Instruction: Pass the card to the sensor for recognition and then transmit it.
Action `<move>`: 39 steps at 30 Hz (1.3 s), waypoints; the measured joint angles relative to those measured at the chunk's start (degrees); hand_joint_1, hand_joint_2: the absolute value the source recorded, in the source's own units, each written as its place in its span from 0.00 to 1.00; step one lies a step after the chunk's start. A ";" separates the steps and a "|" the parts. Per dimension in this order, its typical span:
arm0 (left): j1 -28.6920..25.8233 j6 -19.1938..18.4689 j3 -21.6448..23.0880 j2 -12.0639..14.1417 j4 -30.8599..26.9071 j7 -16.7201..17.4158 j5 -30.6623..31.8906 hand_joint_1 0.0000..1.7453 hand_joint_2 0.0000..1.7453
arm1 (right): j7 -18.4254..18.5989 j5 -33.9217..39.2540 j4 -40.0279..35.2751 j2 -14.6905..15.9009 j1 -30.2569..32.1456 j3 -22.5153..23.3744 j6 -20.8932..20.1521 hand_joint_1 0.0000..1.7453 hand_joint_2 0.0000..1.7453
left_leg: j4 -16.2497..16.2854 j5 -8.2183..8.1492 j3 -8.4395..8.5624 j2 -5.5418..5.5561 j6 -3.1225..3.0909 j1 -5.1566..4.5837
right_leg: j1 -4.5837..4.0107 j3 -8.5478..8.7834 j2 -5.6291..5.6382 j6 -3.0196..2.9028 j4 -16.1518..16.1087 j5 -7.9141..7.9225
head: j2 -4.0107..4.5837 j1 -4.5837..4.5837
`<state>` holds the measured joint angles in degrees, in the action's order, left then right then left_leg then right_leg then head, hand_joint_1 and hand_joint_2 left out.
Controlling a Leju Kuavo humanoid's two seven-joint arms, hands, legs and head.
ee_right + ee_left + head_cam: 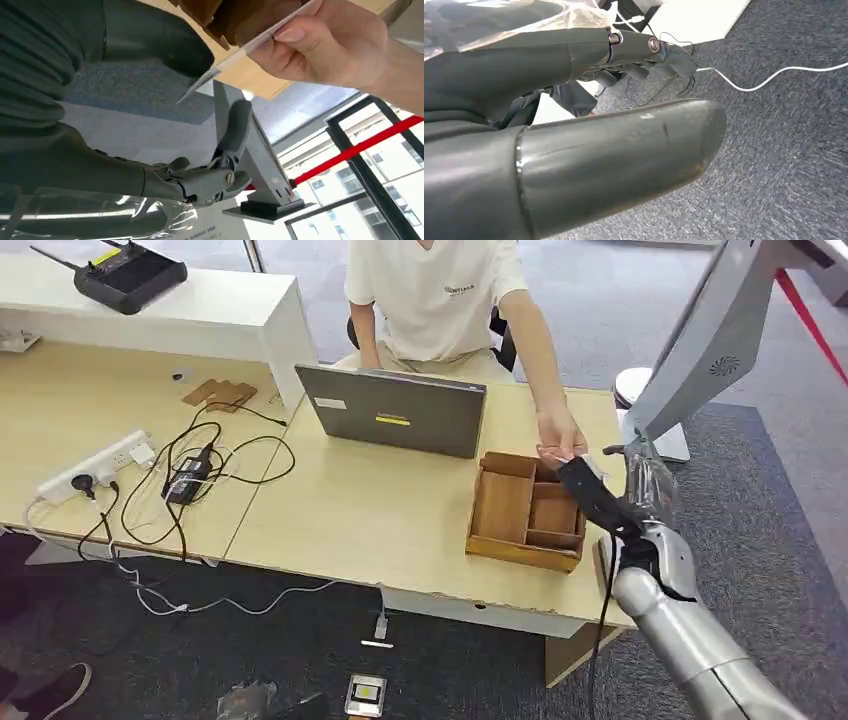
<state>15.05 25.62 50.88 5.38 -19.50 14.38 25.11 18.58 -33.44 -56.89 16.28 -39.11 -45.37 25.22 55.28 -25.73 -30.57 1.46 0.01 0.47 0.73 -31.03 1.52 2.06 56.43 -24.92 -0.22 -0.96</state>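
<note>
A person's hand (pixel 558 430) (pixel 325 45) pinches a thin white card (pixel 245 47) (pixel 556 454) over the far right corner of the wooden tray (pixel 525 510). My right hand (pixel 592 492) reaches up to it from the table's right end. In the right wrist view its thick thumb (pixel 160 45) lies right beside the card's free end, while its darker fingers (pixel 220 170) are spread well away, so I grip nothing. The grey tilted sensor stand (pixel 700 350) (pixel 262 165) rises just right of the table. My left hand (pixel 574 125) hangs over the carpet, fingers extended, with nothing in it.
A grey laptop (pixel 392 410) stands open behind the tray, with the seated person beyond it. A power strip (pixel 95 468) and black cables (pixel 200 465) lie on the table's left half. A black device (pixel 125 275) sits on the white shelf. A white cable (pixel 774 75) runs across the carpet.
</note>
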 joint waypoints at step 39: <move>-2.66 2.86 -2.36 0.02 0.00 -0.57 -2.56 0.00 0.00 | 4.81 -0.81 -6.91 6.73 2.70 3.87 -1.99 1.00 1.00 | 0.01 -0.01 0.00 0.00 -0.01 -0.04 | 0.03 0.01 0.00 0.00 -0.04 0.00 | 0.00 0.00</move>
<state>12.39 28.48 48.52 5.40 -19.50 13.81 22.56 23.39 -34.25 -63.80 23.02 -36.41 -41.50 23.23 55.29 -25.74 -30.56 1.46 0.00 0.43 0.76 -31.02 1.52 2.06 56.39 -24.92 -0.22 -0.96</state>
